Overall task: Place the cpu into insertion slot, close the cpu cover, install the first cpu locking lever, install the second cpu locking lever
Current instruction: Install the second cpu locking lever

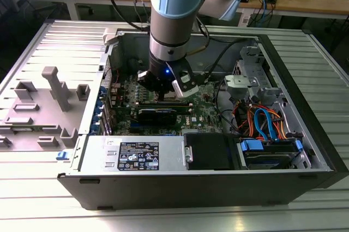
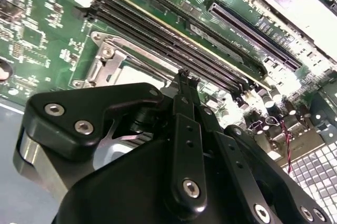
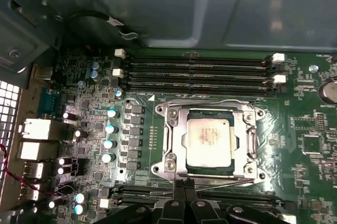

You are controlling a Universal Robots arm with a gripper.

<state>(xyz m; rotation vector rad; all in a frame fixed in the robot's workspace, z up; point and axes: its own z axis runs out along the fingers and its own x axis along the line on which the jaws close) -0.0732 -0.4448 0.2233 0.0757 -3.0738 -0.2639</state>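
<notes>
- The cpu [image 3: 207, 137] sits in the insertion slot [image 3: 251, 174], with the cpu cover [image 3: 248, 141] down around it.
- The claw [image 3: 184, 186] hovers, fingertips together and empty, just beside the slot's edge.
- Memory strips [image 3: 197, 71] flank the slot.

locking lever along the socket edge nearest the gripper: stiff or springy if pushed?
Probably springy: in the first wrist view the locking lever is a thin bare wire rod, so it likely flexes before it moves. Probably slippery too, being smooth and shiny. It lies just beside the cpu cover, near the gripper, so a slip could scrape the board.
</notes>
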